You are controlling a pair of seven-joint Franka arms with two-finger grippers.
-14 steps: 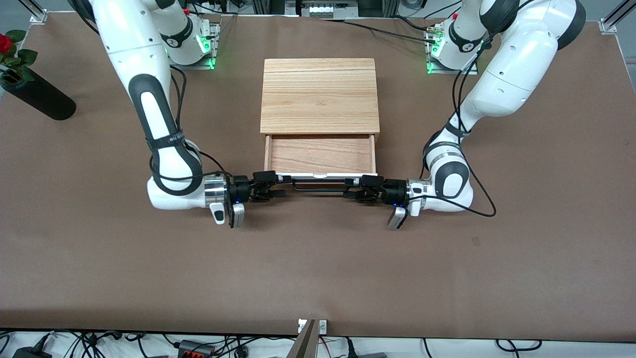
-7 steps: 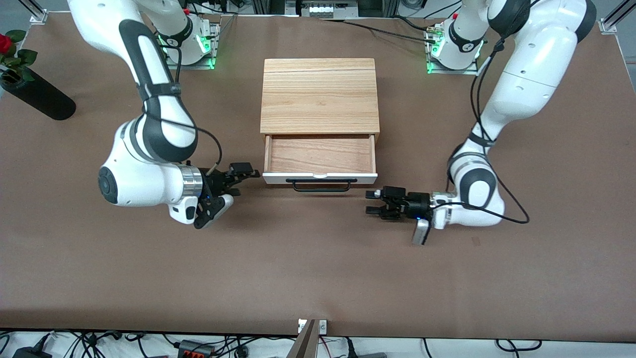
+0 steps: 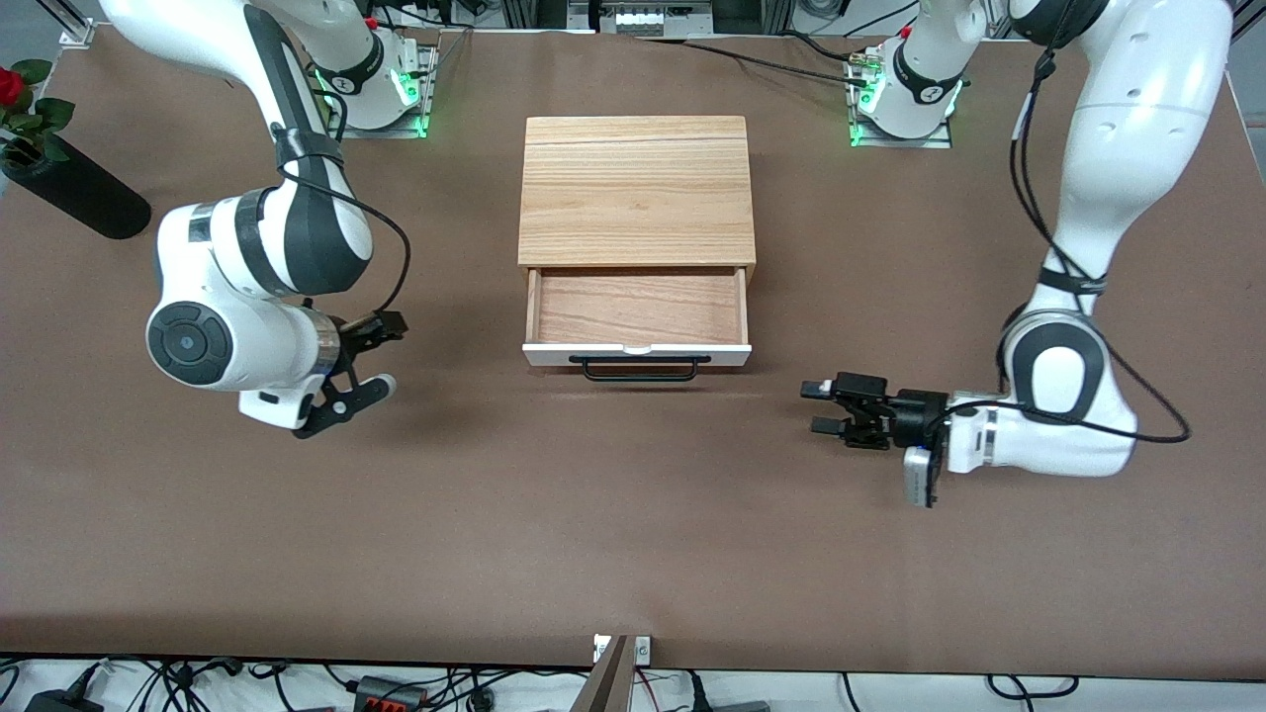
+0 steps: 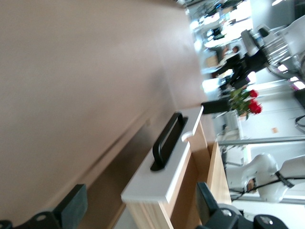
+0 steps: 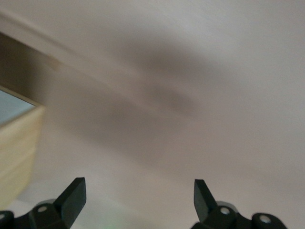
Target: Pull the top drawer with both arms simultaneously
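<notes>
The white-fronted, black-handled light-wood top drawer (image 3: pixel 637 314) is seen pulled out, flanked by the spread, empty left gripper (image 3: pixel 823 413) and right gripper (image 3: pixel 388 354).

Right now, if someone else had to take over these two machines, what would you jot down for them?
Left gripper: open, holds nothing, high over the bare table toward the left arm's end, clear of the drawer.
Right gripper: open, holds nothing, over the table toward the right arm's end.
Top drawer: pulled out of the cabinet, wood inside showing, nothing in it. Black bar handle free.
Done: drawer open, both arms off the handle.
Left: apparently nothing but parking the arms.
</notes>
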